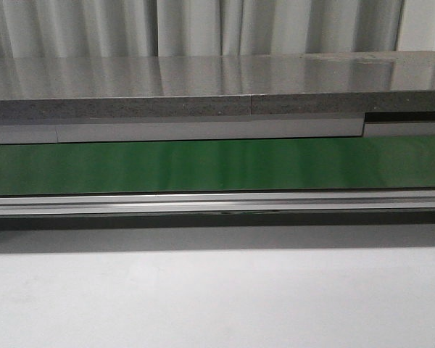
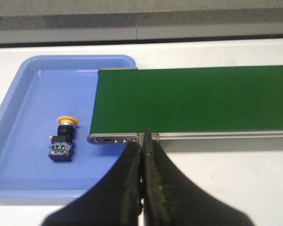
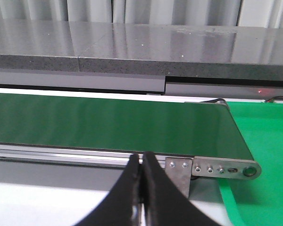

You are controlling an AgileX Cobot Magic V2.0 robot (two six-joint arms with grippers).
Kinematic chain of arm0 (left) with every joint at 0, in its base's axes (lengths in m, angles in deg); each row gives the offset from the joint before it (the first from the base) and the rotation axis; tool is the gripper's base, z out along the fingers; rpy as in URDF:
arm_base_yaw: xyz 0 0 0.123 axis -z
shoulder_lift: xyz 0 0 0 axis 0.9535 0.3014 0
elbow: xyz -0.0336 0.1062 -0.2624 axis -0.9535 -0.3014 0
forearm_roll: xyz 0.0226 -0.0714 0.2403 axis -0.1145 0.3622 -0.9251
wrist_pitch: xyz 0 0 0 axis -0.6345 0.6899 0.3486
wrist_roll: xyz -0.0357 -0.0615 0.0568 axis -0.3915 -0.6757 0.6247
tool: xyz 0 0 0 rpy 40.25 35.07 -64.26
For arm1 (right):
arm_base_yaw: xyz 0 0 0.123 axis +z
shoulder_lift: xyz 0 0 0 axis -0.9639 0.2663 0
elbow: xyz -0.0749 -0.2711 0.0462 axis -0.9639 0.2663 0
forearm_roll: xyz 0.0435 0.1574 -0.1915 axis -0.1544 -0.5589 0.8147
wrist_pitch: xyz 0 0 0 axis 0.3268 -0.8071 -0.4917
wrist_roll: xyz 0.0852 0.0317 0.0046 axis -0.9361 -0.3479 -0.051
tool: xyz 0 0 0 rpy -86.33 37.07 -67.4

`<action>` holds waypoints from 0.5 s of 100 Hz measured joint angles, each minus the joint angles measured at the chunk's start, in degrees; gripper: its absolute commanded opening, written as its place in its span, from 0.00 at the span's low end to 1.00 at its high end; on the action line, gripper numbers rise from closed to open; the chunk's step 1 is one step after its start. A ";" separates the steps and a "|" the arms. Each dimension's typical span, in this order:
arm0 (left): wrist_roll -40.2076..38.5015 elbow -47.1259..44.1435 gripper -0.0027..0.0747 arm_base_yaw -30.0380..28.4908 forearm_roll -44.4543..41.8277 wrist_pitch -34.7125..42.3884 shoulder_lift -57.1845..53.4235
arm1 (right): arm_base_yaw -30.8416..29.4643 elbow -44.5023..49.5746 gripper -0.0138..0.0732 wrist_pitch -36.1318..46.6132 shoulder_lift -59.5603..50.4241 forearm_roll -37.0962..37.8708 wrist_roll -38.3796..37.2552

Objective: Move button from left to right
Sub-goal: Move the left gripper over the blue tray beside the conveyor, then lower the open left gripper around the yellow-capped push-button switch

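The button (image 2: 63,139), with a yellow-orange cap and a black blocky body, lies on its side in a blue tray (image 2: 28,99) at the belt's left end. It shows only in the left wrist view. My left gripper (image 2: 142,141) is shut and empty, in front of the belt's near rail, to the right of the button and apart from it. My right gripper (image 3: 141,157) is shut and empty, in front of the rail near the belt's right end. Neither gripper shows in the front view.
The green belt (image 1: 217,165) runs left to right with a silver rail (image 1: 217,203) along its near side. A grey shelf (image 1: 217,87) stands behind it. A bright green surface (image 3: 264,141) lies past the belt's right end. White tabletop (image 1: 217,297) lies in front.
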 measured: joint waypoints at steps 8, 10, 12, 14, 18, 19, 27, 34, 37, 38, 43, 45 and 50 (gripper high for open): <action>0.00 0.25 0.01 0.00 0.10 -0.55 2.41 | 0.00 0.00 0.08 0.00 0.00 0.00 0.00; 0.00 0.25 0.01 0.00 0.25 -0.71 2.98 | 0.00 0.00 0.08 0.00 0.00 0.00 0.00; 0.00 0.25 0.01 0.00 0.22 -0.71 3.52 | 0.00 0.00 0.08 0.00 0.00 0.00 0.00; 0.00 0.25 0.01 0.00 0.22 -0.82 3.99 | 0.00 0.00 0.08 0.00 0.00 0.00 0.00; 0.00 0.25 0.01 0.00 0.31 -0.97 4.70 | 0.00 0.00 0.08 0.00 0.00 0.00 0.00; 0.00 0.25 0.01 0.00 0.31 -0.97 4.96 | 0.00 0.00 0.08 0.00 0.00 0.00 0.00; 0.00 0.25 0.01 0.00 0.44 -1.09 6.09 | 0.00 0.00 0.08 0.00 0.00 0.00 0.00; 0.00 0.25 0.01 0.00 0.44 -1.33 6.72 | 0.00 0.00 0.08 0.00 0.00 0.00 0.00; 0.00 0.25 0.01 0.00 0.44 -1.33 6.85 | 0.00 0.00 0.08 0.00 0.00 0.00 0.00; 0.00 0.25 0.01 0.00 0.44 -1.33 6.96 | 0.00 0.00 0.08 0.00 0.00 0.00 0.00; 0.00 0.25 0.01 0.00 0.44 -1.33 7.09 | 0.00 0.00 0.08 0.00 0.00 0.00 0.00; 0.00 0.25 0.01 0.00 0.44 -1.33 7.20 | 0.00 0.00 0.08 0.00 0.00 0.00 0.00; 0.00 0.25 0.03 0.00 0.47 -1.33 7.31 | 0.00 0.00 0.08 0.00 0.00 0.00 0.00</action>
